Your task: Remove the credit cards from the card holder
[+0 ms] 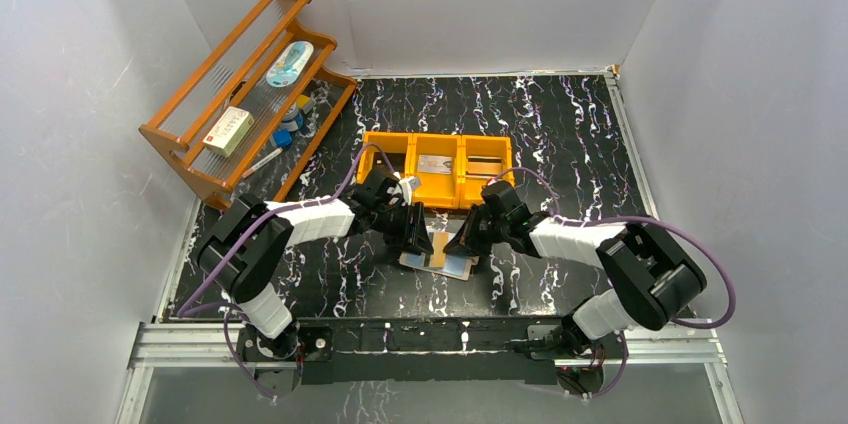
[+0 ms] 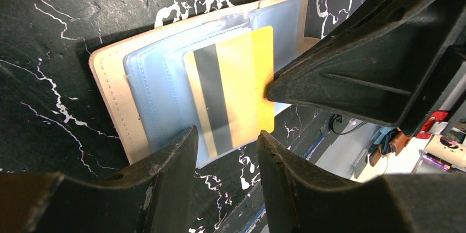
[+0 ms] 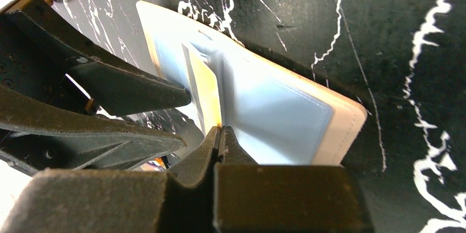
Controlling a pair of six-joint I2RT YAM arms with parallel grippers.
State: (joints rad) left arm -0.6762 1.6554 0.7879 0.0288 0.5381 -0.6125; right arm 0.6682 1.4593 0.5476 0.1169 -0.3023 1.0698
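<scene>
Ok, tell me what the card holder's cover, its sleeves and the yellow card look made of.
The card holder cover: matte beige leather or imitation, judging by the stitched edge. Its sleeves: soft clear-bluish plastic, probably vinyl; glossy, with pressed seams. The yellow card: stiff smooth plastic, with a dark magnetic stripe.

The left arm (image 1: 310, 219) and right arm (image 1: 565, 239) alternate white links with black joint housings. A purple cable (image 1: 731, 279) loops along each arm from base to wrist. The left gripper (image 2: 226, 153) and right gripper (image 3: 220, 134) each carry two matte black, wedge-shaped fingers (image 2: 165, 178) with scuffed edges.
</scene>
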